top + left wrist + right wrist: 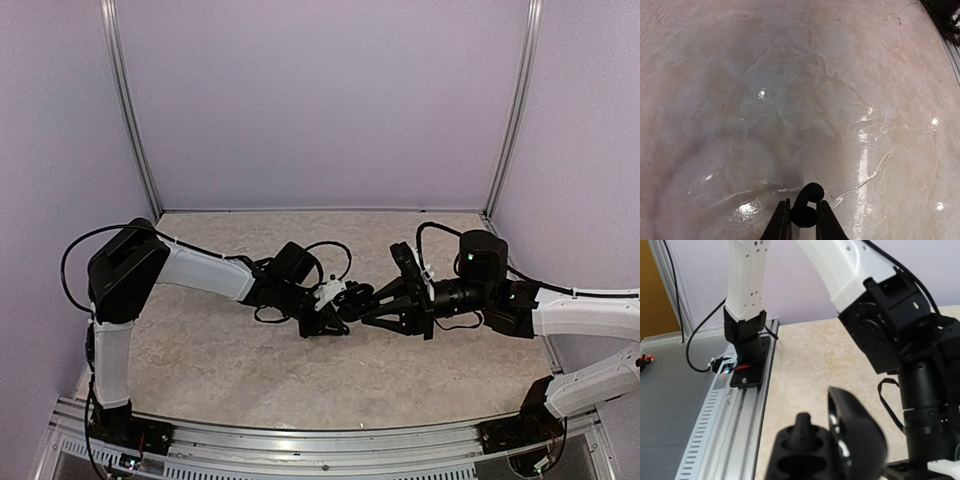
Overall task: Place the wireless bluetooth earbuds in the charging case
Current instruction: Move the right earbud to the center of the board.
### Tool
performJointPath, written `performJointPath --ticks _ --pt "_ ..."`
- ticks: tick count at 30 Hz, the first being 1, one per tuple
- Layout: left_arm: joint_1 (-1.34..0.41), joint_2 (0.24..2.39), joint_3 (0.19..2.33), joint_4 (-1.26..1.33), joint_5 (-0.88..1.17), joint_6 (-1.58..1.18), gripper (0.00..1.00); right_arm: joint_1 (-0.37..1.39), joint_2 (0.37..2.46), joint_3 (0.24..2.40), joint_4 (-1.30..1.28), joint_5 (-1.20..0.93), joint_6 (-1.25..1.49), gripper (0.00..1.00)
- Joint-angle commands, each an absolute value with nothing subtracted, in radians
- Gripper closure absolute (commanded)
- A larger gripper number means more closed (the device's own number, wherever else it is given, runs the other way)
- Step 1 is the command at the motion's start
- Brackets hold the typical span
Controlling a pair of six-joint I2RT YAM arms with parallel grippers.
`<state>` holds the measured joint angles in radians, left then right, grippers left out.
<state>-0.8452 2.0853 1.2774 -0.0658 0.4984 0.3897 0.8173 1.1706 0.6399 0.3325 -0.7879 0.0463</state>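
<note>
In the left wrist view, a small glossy black earbud sits pinched between my left gripper's two dark fingers, above the bare tabletop. The right wrist view has the black charging case filling the bottom, held up off the table. Its lid stands open to the right. A second earbud pokes out of the case's upper socket, and the lower socket looks empty. My right fingers are hidden behind the case. From above, the left gripper and right gripper nearly meet tip to tip at mid-table.
The left arm's black wrist body and a loose cable loop hang close by the case. The arm's base plate is bolted to the slotted metal rail at the near edge. Frame posts flank the back wall.
</note>
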Motion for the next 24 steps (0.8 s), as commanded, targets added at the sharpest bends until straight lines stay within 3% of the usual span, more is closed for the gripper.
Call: performJointPath --ticks 1,10,17,24 --pt "-0.848 2.048 1.269 -0.05 0.525 0.387 0.85 0.811 1.174 0.637 0.321 -0.79 0.05 1.0" --pt "-0.848 2.011 1.146 0.037 0.406 0.34 0.85 0.811 1.176 0.637 0.321 -0.788 0.048 1.0" --pt "-0.86 1.99 1.135 0.042 0.448 0.337 0.73 0.812 1.188 0.64 0.326 -0.797 0.048 1.0" --pt "-0.867 1.999 1.16 0.034 0.47 0.346 0.72 0.811 1.18 0.639 0.32 -0.792 0.049 1.0"
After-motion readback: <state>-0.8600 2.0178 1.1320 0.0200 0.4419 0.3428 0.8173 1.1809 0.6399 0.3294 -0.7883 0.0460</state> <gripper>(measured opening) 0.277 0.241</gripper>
